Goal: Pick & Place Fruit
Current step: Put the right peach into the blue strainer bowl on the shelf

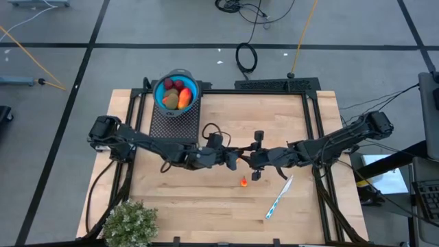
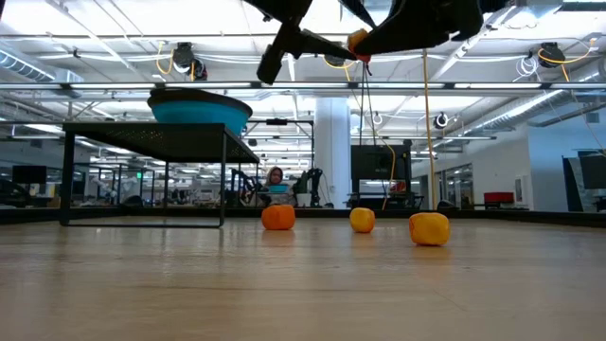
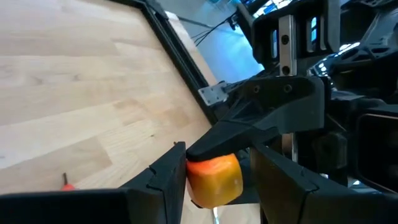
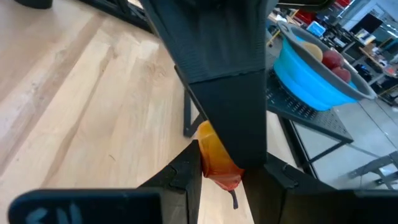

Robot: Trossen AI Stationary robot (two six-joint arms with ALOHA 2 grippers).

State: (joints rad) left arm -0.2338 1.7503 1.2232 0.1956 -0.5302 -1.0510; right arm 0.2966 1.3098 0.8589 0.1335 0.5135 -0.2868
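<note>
My left gripper (image 3: 214,186) is closed on a small orange piece (image 4: 214,155), which sits snug between its two fingers. My right gripper (image 4: 222,168) meets it nose to nose over the middle of the table (image 1: 206,199) and pinches the same piece from the opposite side. I can't be sure which pair carries the weight, because each wrist view is half blocked by the other arm's finger.

The piece is blocky, with no long axis worth lining up on, and it hangs well above the wood.

The coming move turns on where the blue bowl (image 1: 156,95) lies. It stands on the black mesh rack (image 1: 175,123) towards the far edge on the left arm's side and already holds other fruit (image 1: 177,95). I judge the left arm the nearer carrier.

A loose orange bit (image 1: 243,182) lies on the table just below the jaws, with the knife (image 1: 279,197) beyond it.

I can read no brand or label. Pale marks on the right gripper's body are cut off.
</note>
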